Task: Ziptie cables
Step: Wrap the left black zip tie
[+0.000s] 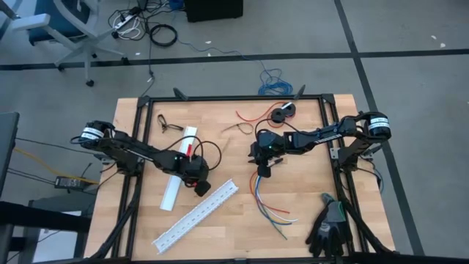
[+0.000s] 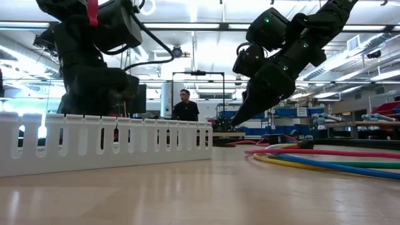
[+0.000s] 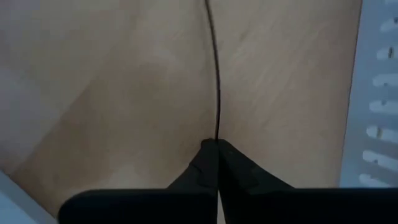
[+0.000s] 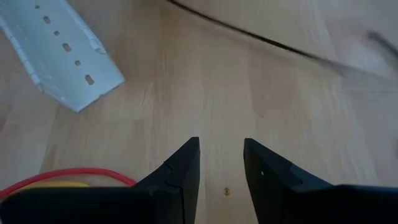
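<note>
The cables [image 1: 270, 202], a bunch of coloured wires, lie on the table right of centre, with their joined end [image 1: 258, 178] toward the far side. They also show in the low view [image 2: 325, 161]. My right gripper [image 1: 262, 170] hovers part open over bare table beside the cables; table shows between its fingertips [image 4: 221, 155], and a red wire [image 4: 74, 177] runs beside one finger. My left gripper [image 1: 199, 187] is down at the table left of centre, next to a white slotted duct [image 1: 196, 215]. It is shut on a thin black strip [image 3: 216, 74]. My left gripper pinches the near end of the thin black strip [image 3: 217, 134] between its two fingertips [image 3: 202, 162]. The fingers come steeply from above and lie along the strip. The rest of the strip runs away from the fingertips, flat on the table.
The slotted duct [image 3: 379, 93] lies slantwise near the front left, a white tube [image 1: 178, 172] beyond it. Black gloves [image 1: 330, 227] lie at the near right corner. Loose wires [image 1: 249, 116] and a black part [image 1: 281, 112] lie at the far edge. A person [image 2: 185, 106] stands beyond the table.
</note>
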Action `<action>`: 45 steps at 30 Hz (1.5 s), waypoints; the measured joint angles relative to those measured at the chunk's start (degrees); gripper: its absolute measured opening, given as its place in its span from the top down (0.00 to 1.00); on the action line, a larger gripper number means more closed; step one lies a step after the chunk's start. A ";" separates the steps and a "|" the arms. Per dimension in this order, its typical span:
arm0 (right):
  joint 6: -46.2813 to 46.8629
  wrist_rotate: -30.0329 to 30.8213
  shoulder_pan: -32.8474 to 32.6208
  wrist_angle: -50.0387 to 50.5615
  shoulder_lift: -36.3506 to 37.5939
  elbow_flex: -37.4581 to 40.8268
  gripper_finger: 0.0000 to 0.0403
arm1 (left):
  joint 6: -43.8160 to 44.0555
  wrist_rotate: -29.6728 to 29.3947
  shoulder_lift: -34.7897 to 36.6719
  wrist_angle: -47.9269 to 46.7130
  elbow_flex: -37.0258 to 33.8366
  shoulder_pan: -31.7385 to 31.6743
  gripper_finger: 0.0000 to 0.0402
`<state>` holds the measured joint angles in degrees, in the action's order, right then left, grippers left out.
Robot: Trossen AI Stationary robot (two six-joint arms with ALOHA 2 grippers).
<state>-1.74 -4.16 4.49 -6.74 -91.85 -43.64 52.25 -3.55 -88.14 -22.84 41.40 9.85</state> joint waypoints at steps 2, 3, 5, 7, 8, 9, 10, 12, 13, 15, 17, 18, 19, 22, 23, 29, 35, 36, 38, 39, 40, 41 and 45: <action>-0.96 0.00 -0.03 -2.04 0.00 0.00 0.72 | -1.19 -1.91 0.18 -1.19 0.92 -0.69 0.99; -1.58 -0.01 -0.13 -3.58 0.00 0.00 0.72 | -1.34 -2.86 0.22 -2.07 1.41 -1.33 0.99; -3.31 -0.26 -0.56 -7.90 0.00 0.00 0.72 | -1.38 -2.97 0.26 -4.10 2.10 -2.65 1.00; -6.37 -1.18 -1.32 -12.84 0.00 -0.06 0.72 | -2.36 -2.59 0.24 -5.85 3.03 -4.18 1.00; -8.31 -1.36 -1.92 -14.94 0.00 -0.22 0.72 | -3.78 -1.79 0.25 -5.88 3.59 -4.96 1.00; -10.37 -1.31 -2.43 -16.31 0.00 -0.52 0.72 | -5.05 -0.81 0.31 -5.64 4.08 -5.71 1.00; -12.48 -0.84 -3.02 -16.90 0.00 -0.99 0.72 | -6.27 0.25 0.31 -5.65 4.61 -6.42 1.00; -15.70 0.71 -3.76 -16.67 0.00 -2.30 0.72 | -8.90 2.08 0.31 -5.92 5.78 -7.55 1.00; -16.82 1.42 -4.03 -16.18 0.00 -2.90 0.72 | -10.10 3.01 0.31 -5.90 6.48 -8.00 1.00; -18.13 1.64 -4.07 -15.62 -0.01 -3.67 0.72 | -11.95 3.85 0.35 -5.72 7.77 -8.63 1.00; -18.99 1.70 -3.96 -15.47 0.00 -4.09 0.72 | -13.90 4.77 0.35 -5.94 8.83 -9.21 1.00; -19.20 1.77 -3.88 -15.51 0.00 -4.20 0.72 | -14.57 5.39 0.35 -5.88 9.31 -9.44 1.00; -19.43 1.70 -3.77 -15.47 0.00 -4.20 0.72 | -14.91 6.14 0.35 -5.87 9.78 -9.61 1.00; -19.61 1.34 -3.59 -13.86 0.00 -4.20 0.72 | -16.30 7.25 0.37 -5.97 10.97 -9.80 1.00; -20.03 1.18 -3.57 -13.20 -0.01 -4.20 0.72 | -16.38 7.30 0.37 -6.00 11.33 -9.82 1.00; -22.49 0.87 -3.61 -11.50 -2.00 -4.38 0.72 | -17.76 7.34 0.39 -5.87 13.04 -9.85 1.00; -24.96 1.23 -4.15 -6.99 -8.10 -10.69 0.72 | -17.90 7.48 -0.41 -6.21 13.34 -10.15 1.00; -25.61 1.54 -4.43 -5.99 -9.40 -12.31 0.72 | -17.90 7.52 -0.60 -6.24 13.34 -10.25 1.00; -26.41 1.59 -4.78 -2.45 -11.73 -15.42 0.72 | -17.97 7.56 -0.80 -6.75 13.34 -10.63 1.00; -27.02 1.60 -4.84 -0.87 -12.94 -17.06 0.72 | -17.95 7.57 -0.83 -7.11 13.33 -10.79 1.00; -27.93 1.83 -4.86 0.63 -14.01 -18.53 0.72 | -17.97 7.57 -0.83 -7.50 13.31 -11.01 1.00; -29.02 2.52 -4.81 2.37 -15.25 -20.08 0.72 | -17.97 7.57 -0.83 -7.19 13.32 -11.16 1.00; -30.25 4.27 -4.75 7.30 -19.65 -25.82 0.72 | -18.67 7.71 -0.83 -6.99 13.30 -11.67 1.00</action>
<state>-32.00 0.11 -0.25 0.56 -111.50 -69.46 33.59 4.16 -88.97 -29.84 54.70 -1.82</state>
